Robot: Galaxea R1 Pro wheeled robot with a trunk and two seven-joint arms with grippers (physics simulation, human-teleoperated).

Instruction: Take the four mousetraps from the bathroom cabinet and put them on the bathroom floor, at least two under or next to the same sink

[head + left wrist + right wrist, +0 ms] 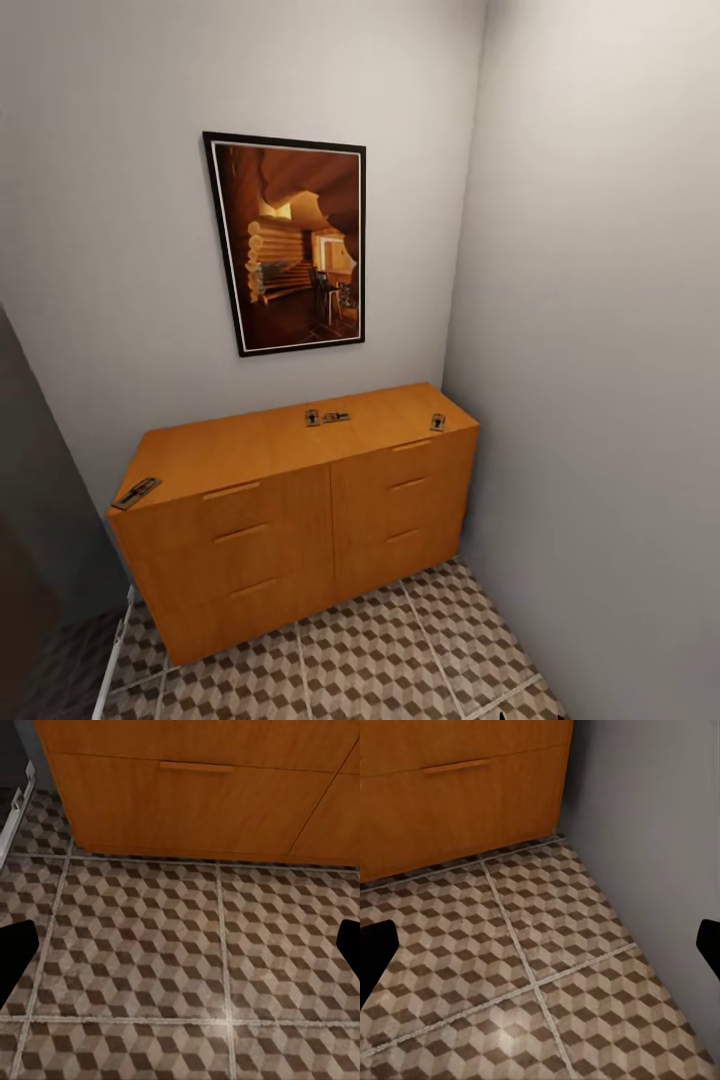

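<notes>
Step in hand: you are facing the cabinet (300,510) with nothing picked yet, so judging by this you are closing in for the first grasp.
Mousetraps: all four are lying on the cabinet's flat top. One mousetrap (136,492) is sitting at the front left corner and slightly overhanging the edge; a pair (326,417) is lying side by side near the middle toward the wall; a fourth (438,422) is resting near the right end.
Left gripper (180,952): its dark fingers are showing at both edges of the wrist view, spread wide and holding nothing, and it is pointing down at the bathroom floor (150,960) in front of the lowest drawer.
Right gripper (540,952): it is likewise spread and empty, hanging over the tiles by the grey side wall (660,832).
Doing it well: you are probably best starting with the corner trap using the left arm, since its overhang offers an edge to pinch; raise both arms above the top before driving closer.
Risk: the boards are thin and flat, so a steep approach is likely to push one along the wood rather than grip it.
</notes>
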